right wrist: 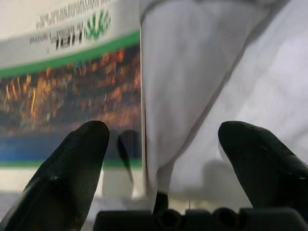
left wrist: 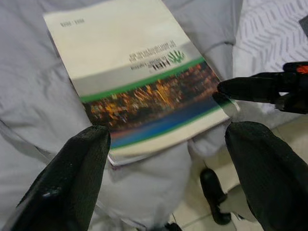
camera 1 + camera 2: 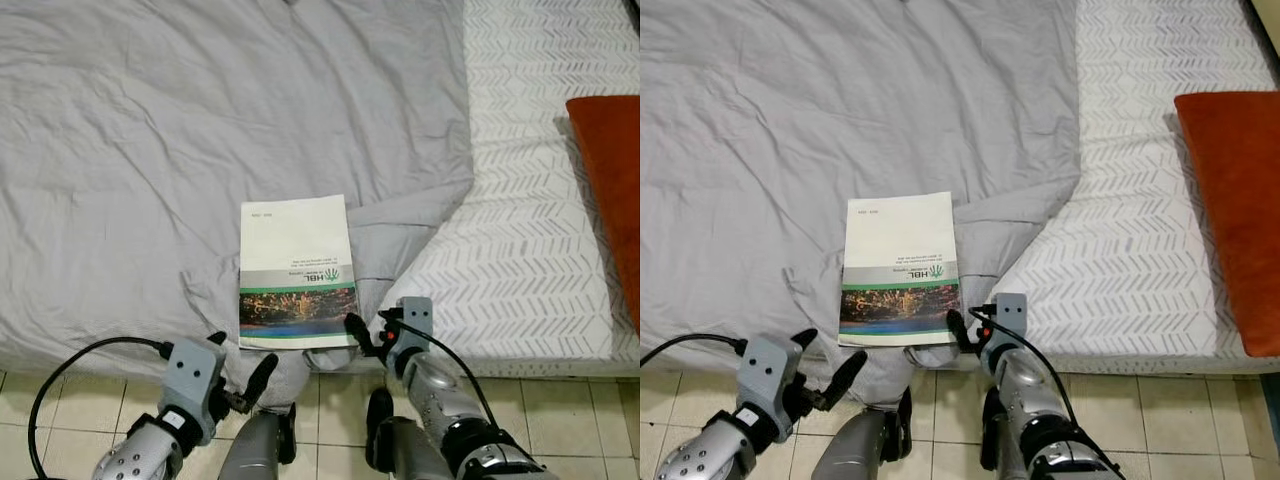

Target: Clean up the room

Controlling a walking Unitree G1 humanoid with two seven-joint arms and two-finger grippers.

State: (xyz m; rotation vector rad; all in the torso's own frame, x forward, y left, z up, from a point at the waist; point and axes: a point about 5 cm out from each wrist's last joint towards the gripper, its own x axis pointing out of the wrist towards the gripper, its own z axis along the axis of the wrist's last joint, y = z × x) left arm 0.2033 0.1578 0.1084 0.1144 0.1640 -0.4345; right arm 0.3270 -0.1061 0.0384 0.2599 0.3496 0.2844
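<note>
A booklet (image 3: 296, 272) lies flat on the grey duvet (image 3: 150, 150), close to the near edge of the bed. Its lower edge, with the dark city photo and green stripe, reaches almost to where the duvet drops toward the tiled floor (image 3: 330, 400). At 12 and 9 o'clock from the booklet the duvet is wide and open, only with soft wrinkles. At 3 o'clock the duvet makes a thick fold just beside the booklet, and further right the white patterned mattress (image 3: 530, 230) is bare. An orange pillow (image 3: 612, 190) lies at the far right edge, well apart from the booklet.

The right gripper (image 3: 362, 333) is at the 5 o'clock corner of the booklet, the forearm rising from below. Its 2 fingers are spread; in the right wrist view one finger (image 1: 72, 168) is over the cover and the other over the white mattress, so the booklet's right edge is between them, not pinched.

The left gripper (image 3: 240, 370) is at 7 o'clock, just below the bed edge, near the booklet but apart from it. Its jaws are spread wide, pointing toward the lower edge of the booklet.
</note>
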